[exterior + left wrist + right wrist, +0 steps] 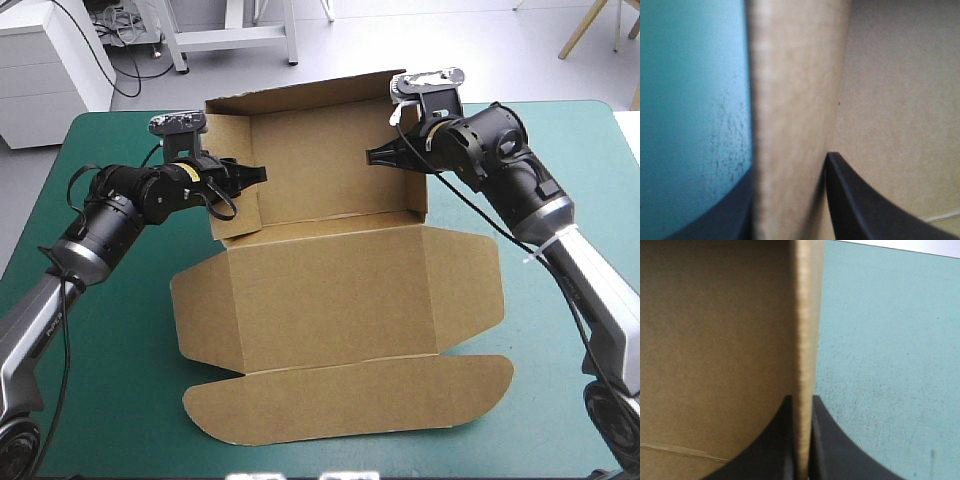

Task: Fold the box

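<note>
Our box [330, 290] sits mid-table [110, 400], lid flat toward the table's near edge, its two raised side walls each pinched in the jaws of the partly open left gripper [260, 175] and nearly closed right gripper [373, 156], so an uneven pull could crease or free a wall.

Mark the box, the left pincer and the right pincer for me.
box [330, 290], high view, flat middle panel.
left pincer [262, 174], high view, between its fingertips at the left wall.
right pincer [374, 156], high view, between its fingertips at the right wall.
</note>
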`<state>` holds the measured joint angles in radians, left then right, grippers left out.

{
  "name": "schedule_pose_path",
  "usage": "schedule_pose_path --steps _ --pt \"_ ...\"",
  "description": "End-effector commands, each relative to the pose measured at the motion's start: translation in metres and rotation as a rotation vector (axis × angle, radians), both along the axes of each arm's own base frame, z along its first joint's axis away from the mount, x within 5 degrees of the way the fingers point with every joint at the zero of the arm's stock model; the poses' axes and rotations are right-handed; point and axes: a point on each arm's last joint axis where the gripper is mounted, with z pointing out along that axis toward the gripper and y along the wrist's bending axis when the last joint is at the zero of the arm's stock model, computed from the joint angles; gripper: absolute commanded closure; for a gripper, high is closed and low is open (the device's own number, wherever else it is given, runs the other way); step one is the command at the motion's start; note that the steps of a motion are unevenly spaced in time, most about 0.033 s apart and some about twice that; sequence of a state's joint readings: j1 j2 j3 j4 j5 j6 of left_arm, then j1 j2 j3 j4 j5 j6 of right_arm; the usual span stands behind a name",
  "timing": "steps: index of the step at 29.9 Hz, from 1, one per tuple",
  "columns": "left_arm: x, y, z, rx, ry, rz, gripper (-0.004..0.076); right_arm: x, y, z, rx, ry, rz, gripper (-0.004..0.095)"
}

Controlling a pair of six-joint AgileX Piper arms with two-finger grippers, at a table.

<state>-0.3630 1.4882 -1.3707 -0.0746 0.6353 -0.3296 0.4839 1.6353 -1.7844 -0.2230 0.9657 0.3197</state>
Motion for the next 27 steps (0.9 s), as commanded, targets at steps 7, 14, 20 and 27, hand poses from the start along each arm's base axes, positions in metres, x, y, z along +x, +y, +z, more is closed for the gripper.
schedule_pose_path --steps 7,14,20,27 --pt "-0.0101 -0.0019 0.0333 -0.062 -0.135 -0.032 0.0734 -0.0121 -0.0064 0.0278 0.029 -0.1 0.011 0.0924" --pt "-0.0093 -0.0014 0.0326 -0.047 -0.138 -0.032 0.0734 -0.0127 -0.007 0.0268 0.02 -0.088 0.011 0.0924" --pt "-0.0072 -0.0002 0.0352 0.012 -0.2 -0.057 0.0566 -0.0129 -0.0069 0.0266 0.007 -0.088 0.021 0.0926" --pt "-0.0003 -0.0022 0.0394 -0.091 -0.25 0.002 0.0106 -0.0119 -0.0062 0.0246 0.0 -0.082 0.026 0.0926"
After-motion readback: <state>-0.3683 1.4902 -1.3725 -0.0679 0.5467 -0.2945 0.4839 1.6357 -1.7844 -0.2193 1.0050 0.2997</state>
